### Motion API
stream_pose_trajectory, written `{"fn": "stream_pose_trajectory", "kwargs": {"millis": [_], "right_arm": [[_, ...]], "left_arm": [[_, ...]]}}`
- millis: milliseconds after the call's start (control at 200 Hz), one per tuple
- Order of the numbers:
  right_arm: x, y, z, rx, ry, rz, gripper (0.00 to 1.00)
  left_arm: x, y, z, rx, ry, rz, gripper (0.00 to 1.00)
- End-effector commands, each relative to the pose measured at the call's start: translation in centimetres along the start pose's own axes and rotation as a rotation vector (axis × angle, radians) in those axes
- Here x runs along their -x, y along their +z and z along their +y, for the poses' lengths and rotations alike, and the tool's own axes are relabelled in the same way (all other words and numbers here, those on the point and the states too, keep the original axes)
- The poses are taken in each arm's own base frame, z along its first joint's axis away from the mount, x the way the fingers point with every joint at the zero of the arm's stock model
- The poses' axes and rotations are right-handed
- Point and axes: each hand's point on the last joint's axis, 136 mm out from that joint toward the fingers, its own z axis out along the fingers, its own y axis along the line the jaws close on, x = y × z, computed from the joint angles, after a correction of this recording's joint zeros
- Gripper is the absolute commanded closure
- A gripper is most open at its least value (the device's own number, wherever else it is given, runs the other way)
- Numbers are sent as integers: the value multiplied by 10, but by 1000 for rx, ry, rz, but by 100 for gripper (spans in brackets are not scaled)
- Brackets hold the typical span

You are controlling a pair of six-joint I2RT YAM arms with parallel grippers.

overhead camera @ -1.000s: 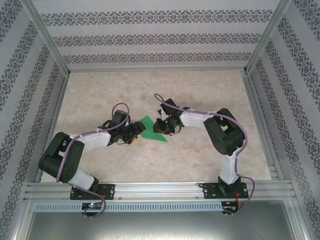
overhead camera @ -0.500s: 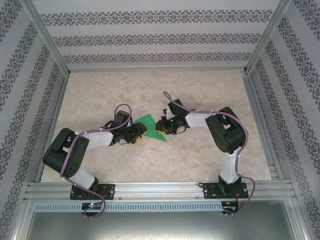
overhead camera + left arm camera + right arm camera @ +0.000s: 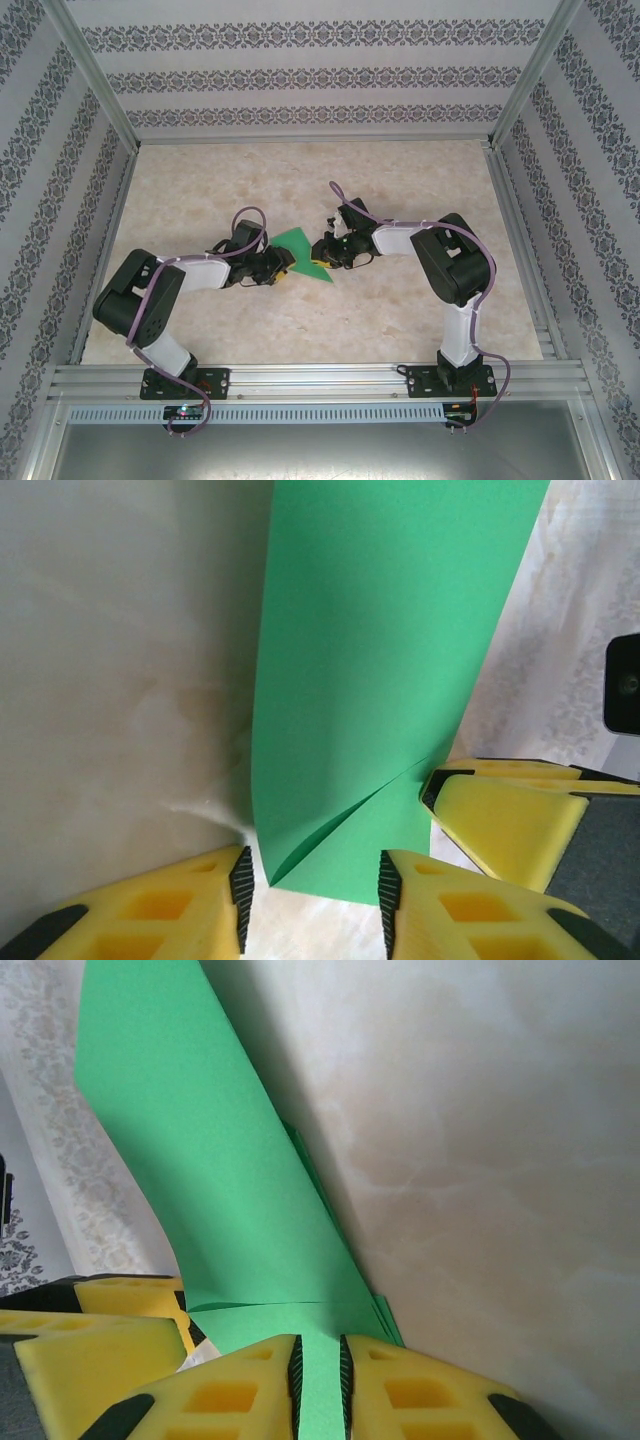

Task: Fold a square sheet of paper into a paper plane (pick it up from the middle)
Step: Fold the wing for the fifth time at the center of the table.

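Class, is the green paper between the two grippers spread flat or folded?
Folded: the green paper shows an overlapping flap near the left gripper and layered edges by the right gripper.

far table (image 3: 300, 180) open | centre blocked: left end effector (image 3: 284, 264), right end effector (image 3: 319, 257), paper (image 3: 297, 242) between

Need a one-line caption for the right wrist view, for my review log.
Right gripper slightly open over the partly folded green paper, with the marbled table alongside.
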Motion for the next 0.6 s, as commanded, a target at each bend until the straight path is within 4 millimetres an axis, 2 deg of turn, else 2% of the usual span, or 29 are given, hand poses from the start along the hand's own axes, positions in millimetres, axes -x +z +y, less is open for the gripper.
{"fn": "stream_pose_trajectory", "kwargs": {"millis": [0, 130, 350, 595], "right_arm": [[-5, 5, -16, -23, 45, 19, 80], [-5, 4, -15, -19, 43, 19, 81], [-4, 3, -13, -10, 13, 18, 80], [2, -4, 2, 15, -92, -3, 72]], "left_arm": [[2, 5, -19, -42, 48, 4, 61], [5, 9, -22, -41, 58, 9, 62], [8, 10, -33, -80, 61, 5, 71], [8, 3, -37, -120, 49, -19, 73]]}}
